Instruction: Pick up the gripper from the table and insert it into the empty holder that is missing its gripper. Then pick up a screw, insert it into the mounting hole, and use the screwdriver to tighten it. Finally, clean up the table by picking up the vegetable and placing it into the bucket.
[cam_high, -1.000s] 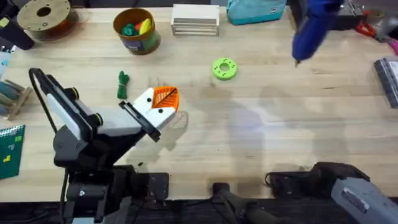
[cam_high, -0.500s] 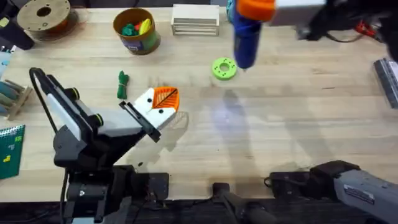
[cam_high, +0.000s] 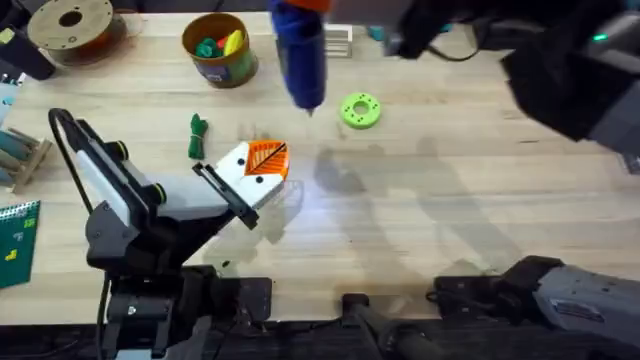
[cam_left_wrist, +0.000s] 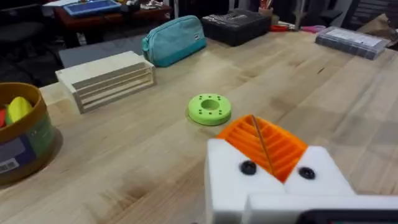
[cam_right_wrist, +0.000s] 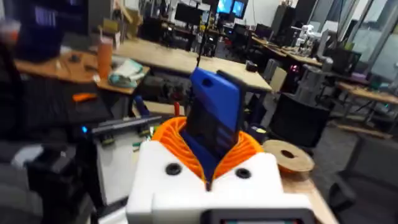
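Clamping the blue screwdriver (cam_high: 299, 55) between its orange pads, the right gripper (cam_right_wrist: 208, 165) hangs high over the table (cam_high: 450, 190), having swung leftward past the green disc (cam_high: 361, 110). Left gripper (cam_high: 262, 165) rests low, fingers near together, unchanged. Vegetable (cam_high: 197, 135) lies beside it.

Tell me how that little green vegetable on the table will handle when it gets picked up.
The vegetable looks small and knobbly, so it is probably light and its bumps should give the claw some purchase. It lies flat on the table, so it seems unlikely to roll far. Its narrow shape may twist if pinched off-centre.
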